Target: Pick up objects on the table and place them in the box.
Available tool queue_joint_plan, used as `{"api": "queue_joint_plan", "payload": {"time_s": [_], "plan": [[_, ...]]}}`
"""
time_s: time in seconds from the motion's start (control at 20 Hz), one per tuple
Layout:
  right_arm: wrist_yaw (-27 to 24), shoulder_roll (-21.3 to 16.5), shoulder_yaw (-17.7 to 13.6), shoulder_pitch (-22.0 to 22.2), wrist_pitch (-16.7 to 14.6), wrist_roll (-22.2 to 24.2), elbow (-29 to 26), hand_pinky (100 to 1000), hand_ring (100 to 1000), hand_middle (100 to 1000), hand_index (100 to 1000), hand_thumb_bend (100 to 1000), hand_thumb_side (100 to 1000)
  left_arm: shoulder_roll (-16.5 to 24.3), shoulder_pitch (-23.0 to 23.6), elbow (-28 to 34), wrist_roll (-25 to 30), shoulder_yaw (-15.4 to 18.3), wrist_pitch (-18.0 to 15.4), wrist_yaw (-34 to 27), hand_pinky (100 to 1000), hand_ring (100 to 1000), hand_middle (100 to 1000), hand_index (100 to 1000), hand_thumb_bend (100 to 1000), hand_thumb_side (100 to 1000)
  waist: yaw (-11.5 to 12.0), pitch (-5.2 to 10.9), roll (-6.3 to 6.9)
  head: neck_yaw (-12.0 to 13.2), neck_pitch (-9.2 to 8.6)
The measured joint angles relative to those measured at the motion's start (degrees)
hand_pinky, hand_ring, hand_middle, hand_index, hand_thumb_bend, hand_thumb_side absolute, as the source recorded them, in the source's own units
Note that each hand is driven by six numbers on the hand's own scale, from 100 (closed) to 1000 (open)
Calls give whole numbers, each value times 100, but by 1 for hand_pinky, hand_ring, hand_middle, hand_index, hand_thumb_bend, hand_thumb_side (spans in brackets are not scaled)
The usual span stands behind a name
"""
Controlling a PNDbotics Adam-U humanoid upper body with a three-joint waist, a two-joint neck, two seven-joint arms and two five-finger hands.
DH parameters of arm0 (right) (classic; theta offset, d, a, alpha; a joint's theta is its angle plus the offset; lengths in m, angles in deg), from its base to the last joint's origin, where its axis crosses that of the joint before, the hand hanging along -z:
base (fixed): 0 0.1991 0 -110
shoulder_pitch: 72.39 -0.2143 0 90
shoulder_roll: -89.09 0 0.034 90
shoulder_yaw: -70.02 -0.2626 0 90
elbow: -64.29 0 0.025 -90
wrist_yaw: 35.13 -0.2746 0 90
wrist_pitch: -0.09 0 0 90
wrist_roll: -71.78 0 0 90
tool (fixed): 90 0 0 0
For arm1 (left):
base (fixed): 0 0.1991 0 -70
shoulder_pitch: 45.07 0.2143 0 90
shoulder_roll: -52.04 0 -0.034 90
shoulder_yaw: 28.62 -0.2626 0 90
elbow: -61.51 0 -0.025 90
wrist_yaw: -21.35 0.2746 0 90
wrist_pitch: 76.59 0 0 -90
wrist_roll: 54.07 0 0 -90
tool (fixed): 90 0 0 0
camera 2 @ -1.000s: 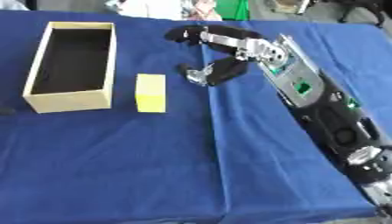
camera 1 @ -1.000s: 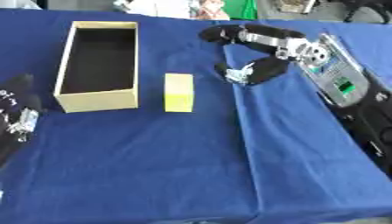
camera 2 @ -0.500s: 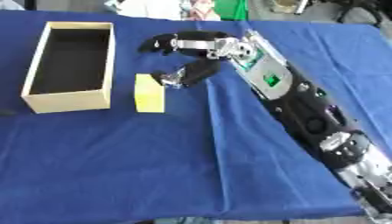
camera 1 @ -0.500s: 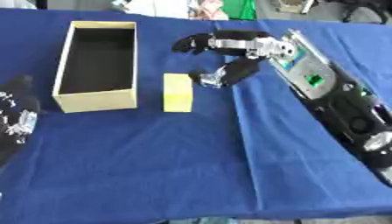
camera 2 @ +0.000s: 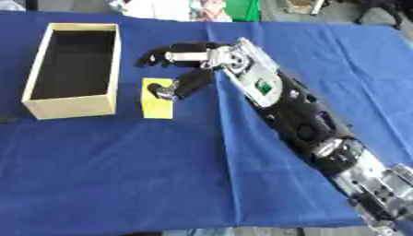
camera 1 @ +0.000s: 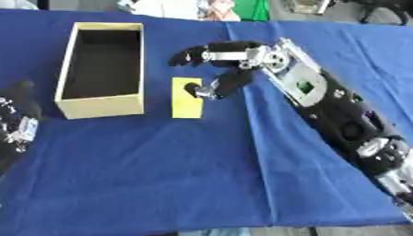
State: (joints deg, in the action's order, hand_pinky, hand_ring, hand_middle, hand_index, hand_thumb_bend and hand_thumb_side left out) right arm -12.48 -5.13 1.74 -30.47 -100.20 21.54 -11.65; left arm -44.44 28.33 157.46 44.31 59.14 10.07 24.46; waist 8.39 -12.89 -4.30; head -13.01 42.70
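Note:
A yellow block [camera 1: 185,103] lies flat on the blue table, just right of the open cream box [camera 1: 102,94], whose dark inside holds nothing. My right hand [camera 1: 224,63] reaches in from the lower right and hangs over the block's far end. Its fingers [camera 1: 193,54] stretch left above the block and its thumb [camera 1: 206,91] points down onto the block's right edge; it is open. My left hand [camera 1: 16,120] rests at the left edge of the left eye view, beside the box's near corner.
The blue cloth [camera 1: 202,175] covers the whole table, with folds running down the middle. My long right forearm [camera 2: 298,120] crosses the right half of the table. Clutter shows beyond the far edge.
My right hand has swept left across the table from the right of the block to above it. The block and box have not moved.

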Motion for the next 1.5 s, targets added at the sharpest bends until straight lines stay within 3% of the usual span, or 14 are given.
{"api": "queue_joint_plan", "payload": {"time_s": [0.35, 0.75, 1.1, 1.5], "plan": [[839, 218, -113, -33, -111, -234, 575, 959, 1000, 1000, 1000, 100, 540, -2, 0, -16, 9, 0, -6, -1, 706, 1000, 912, 936, 135, 518, 12, 0, 0, -4, -2], [1350, 338, -212, -83, -226, -366, 864, 952, 1000, 1000, 1000, 100, 542, -44, 0, -17, 15, -1, -11, -5, 705, 1000, 912, 936, 131, 521, 15, 0, 0, -13, -2], [1354, 355, -267, -103, -258, -407, 838, 949, 1000, 1000, 1000, 100, 478, -44, 0, -17, 17, -1, -9, -9, 705, 1000, 913, 937, 127, 524, 13, 3, -1, -14, -2], [1139, 269, -267, -102, -119, -280, 509, 952, 1000, 1000, 1000, 100, 525, -44, 0, -17, 23, -1, -2, -10, 705, 1000, 913, 937, 125, 525, -1, 3, -7, -14, -2]]}}
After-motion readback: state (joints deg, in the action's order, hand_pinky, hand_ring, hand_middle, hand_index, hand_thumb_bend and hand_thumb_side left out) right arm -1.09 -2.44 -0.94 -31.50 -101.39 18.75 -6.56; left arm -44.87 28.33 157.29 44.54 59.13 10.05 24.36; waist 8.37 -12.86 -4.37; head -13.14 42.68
